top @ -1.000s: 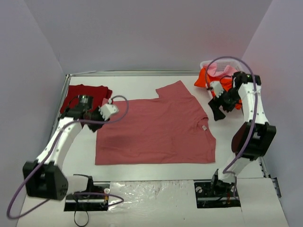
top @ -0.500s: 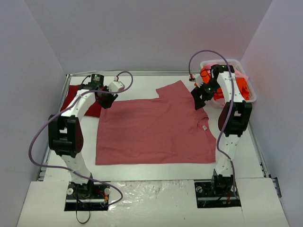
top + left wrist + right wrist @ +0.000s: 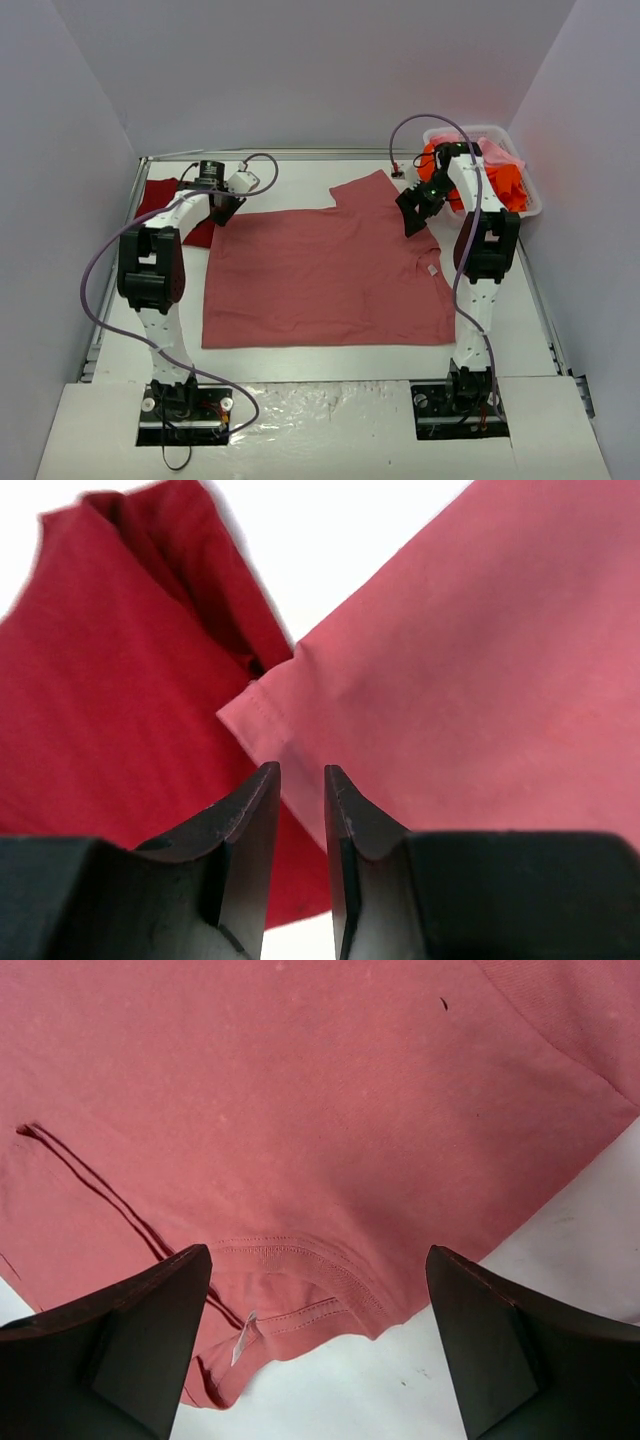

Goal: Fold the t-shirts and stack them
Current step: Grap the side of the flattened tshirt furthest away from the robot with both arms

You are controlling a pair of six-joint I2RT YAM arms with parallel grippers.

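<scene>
Rose t-shirt flat, centre of worktop, spread for folding. My left end effector narrow, empty, aimed at its upper-left corner beside crimson t-shirt. Right end effector wide over collar; I judge paired pinch next.

Table — rose shirt, crimson shirt
</scene>
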